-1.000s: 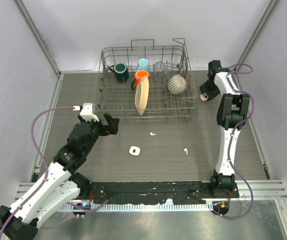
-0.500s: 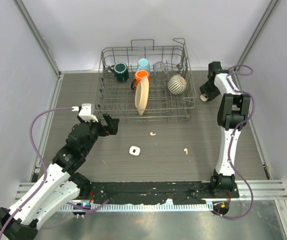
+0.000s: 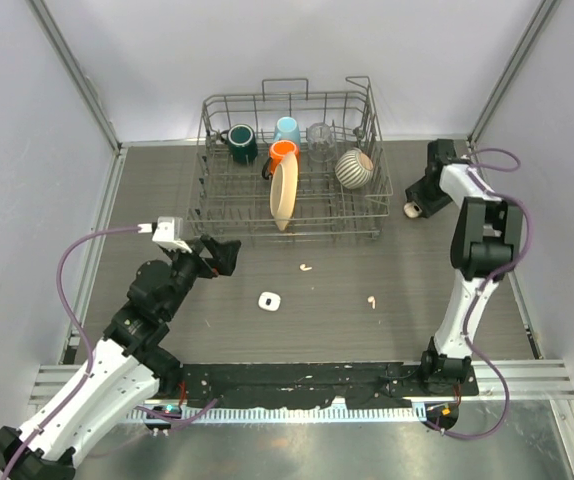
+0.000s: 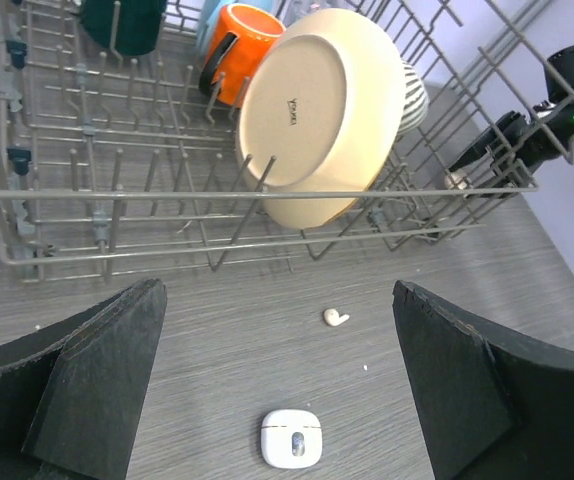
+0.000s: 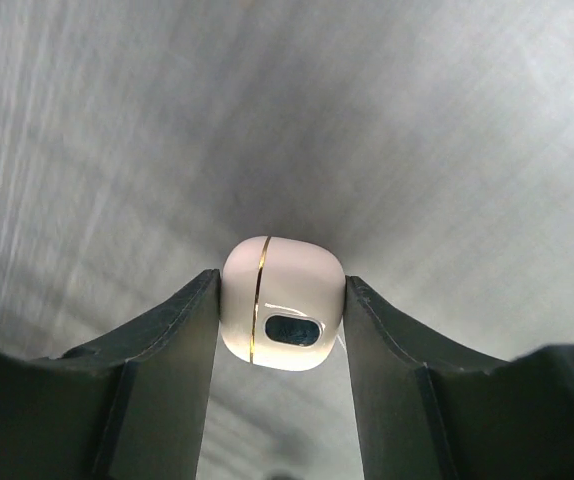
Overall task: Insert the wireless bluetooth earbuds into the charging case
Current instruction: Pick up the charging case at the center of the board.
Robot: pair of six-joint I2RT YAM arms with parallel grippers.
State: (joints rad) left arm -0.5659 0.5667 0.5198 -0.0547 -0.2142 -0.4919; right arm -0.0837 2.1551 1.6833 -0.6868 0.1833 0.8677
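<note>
The small white glossy rounded-square charging case [image 3: 269, 300] [image 4: 292, 438] lies on the grey wood-grain table [image 3: 347, 330], one tiny white earbud [image 3: 371, 300] to its right, another [image 3: 305, 267] [image 4: 336, 318] just beyond. The left gripper [image 3: 222, 255] [image 4: 277, 300] hangs beyond-left, jaws wide apart. Farther back, right of the wire dish rack [image 3: 289, 150], the right gripper [image 3: 414, 208] [image 5: 282, 300] clamps a beige-tinted, gold-seamed twin case [image 5: 283, 315].

Soft, even light is coming from above in the top view, so the grey surface [image 3: 347, 320] is carrying only faint shadows below the wire rack [image 3: 287, 235]. Glare is shining along the metal rail [image 3: 297, 412] at the near edge. In the right wrist view the surface is blurring into streaks, while the pale case [image 5: 282, 300] is looking sharp. In the left wrist view the fingers [image 4: 97, 380] of the left claw [image 4: 275, 290] are looking dark and soft-edged.
</note>
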